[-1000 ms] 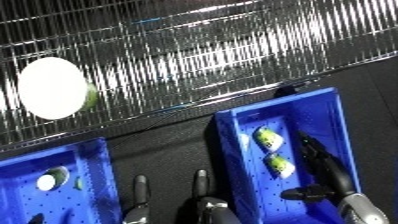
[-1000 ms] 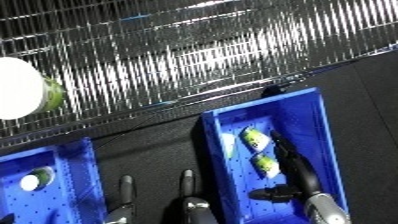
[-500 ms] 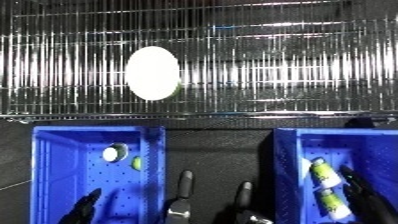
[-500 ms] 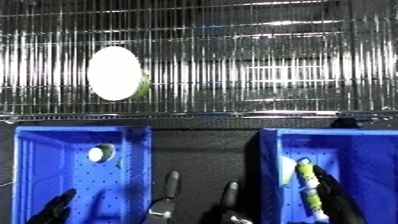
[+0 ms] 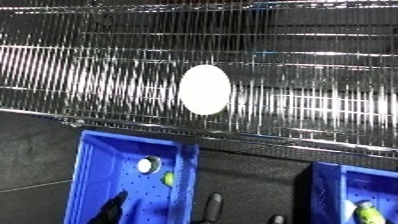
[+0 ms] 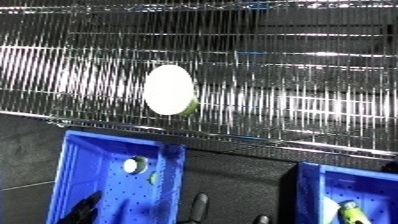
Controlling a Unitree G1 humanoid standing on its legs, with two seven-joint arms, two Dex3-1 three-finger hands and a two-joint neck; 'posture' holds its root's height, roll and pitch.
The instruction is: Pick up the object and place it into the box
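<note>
A white oval object (image 5: pixel 204 89) with a green edge (image 6: pixel 190 107) rests against the wire rack (image 5: pixel 302 60), above and right of the left blue bin (image 5: pixel 96 170). That bin holds a small white and green piece (image 5: pixel 147 164) and a green bit (image 5: pixel 168 178). Only a dark tip of my left hand (image 5: pixel 110 212) shows, low inside the left bin and far below the oval. The right blue bin (image 5: pixel 330 190) at the lower right holds a yellow-green item (image 5: pixel 366 213). My right hand is out of view.
The wire rack fills the upper two thirds of the view, its front rail (image 5: pixel 266 141) running just above the bins. A dark floor strip (image 5: pixel 253 175) separates the bins. Two dark upright posts (image 5: pixel 213 202) (image 5: pixel 278 219) rise from the bottom edge.
The camera has swung and tilted, so the rack now fills more of the picture. My right hand, seen over the right bin earlier, has left the view. The oval stays on the rack.
</note>
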